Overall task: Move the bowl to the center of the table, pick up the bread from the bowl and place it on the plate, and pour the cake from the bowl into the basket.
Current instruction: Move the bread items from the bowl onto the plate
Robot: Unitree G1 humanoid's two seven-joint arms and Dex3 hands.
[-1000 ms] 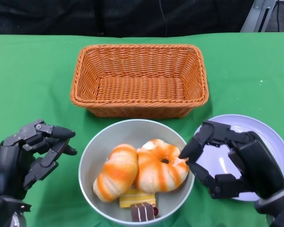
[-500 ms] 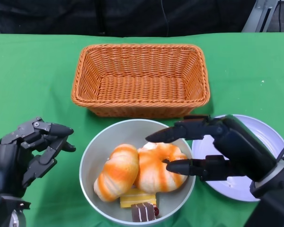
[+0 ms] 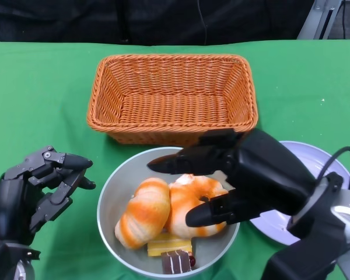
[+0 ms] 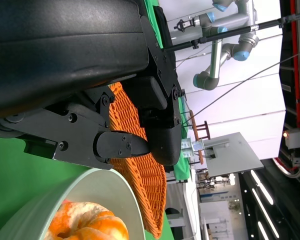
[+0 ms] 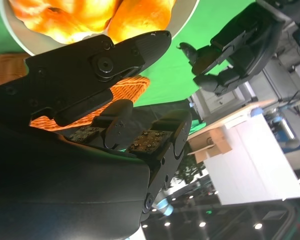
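The grey bowl [image 3: 108,192] stands near the table's front edge, in front of the wicker basket [image 3: 172,96]. It holds a long orange-striped bread [image 3: 141,213], a ring-shaped bread [image 3: 189,201], a yellow cake piece [image 3: 168,245] and a chocolate cake piece [image 3: 176,262]. My right hand [image 3: 239,178] reaches over the bowl, with fingers spread above the ring bread and the thumb at its right side, holding nothing. Much of the white plate [image 3: 315,156] to the right is hidden behind that hand. My left hand [image 3: 38,192] stays curled beside the bowl's left. The right wrist view shows the breads [image 5: 90,15] beyond my fingers [image 5: 100,65].
Green cloth covers the table [image 3: 41,93]. The basket's near wall almost touches the bowl's far rim. In the left wrist view the bowl rim [image 4: 105,185] and basket [image 4: 145,175] lie just past my fingers [image 4: 125,145]. Dark background lies behind the far edge.
My right hand has swung left from over the plate to above the ring bread, its fingers stretching across the bowl. The left hand has hardly moved.
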